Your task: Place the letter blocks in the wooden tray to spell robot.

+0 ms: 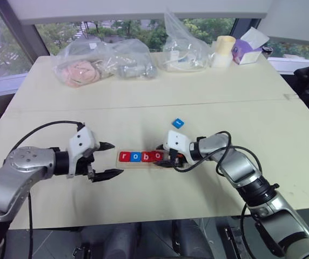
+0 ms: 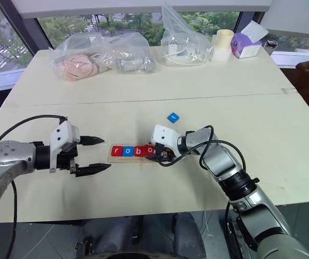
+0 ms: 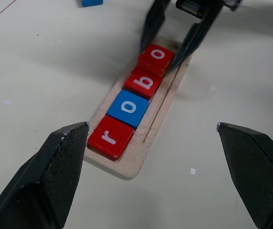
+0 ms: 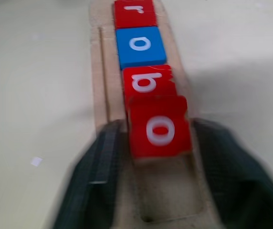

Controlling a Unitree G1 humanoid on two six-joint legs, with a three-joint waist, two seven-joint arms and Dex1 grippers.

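The wooden tray (image 3: 127, 164) lies at the table's middle with letter blocks in a row: red r (image 3: 109, 136), blue o (image 3: 128, 107), red b (image 3: 144, 83) and red o (image 4: 159, 128). That last red o sits slightly askew against the b. My right gripper (image 1: 162, 158) is open, one finger on each side of the red o, a little clear of it. My left gripper (image 1: 118, 158) is wide open at the tray's r end, holding nothing. One more blue letter block (image 1: 177, 123) lies loose on the table just beyond the right gripper.
At the table's far edge lie clear plastic bags (image 1: 103, 63) of items, a cream cup (image 1: 223, 51) and a purple tissue box (image 1: 246, 49). A seam line (image 1: 143, 103) runs across the tabletop. Black cables loop off both arms.
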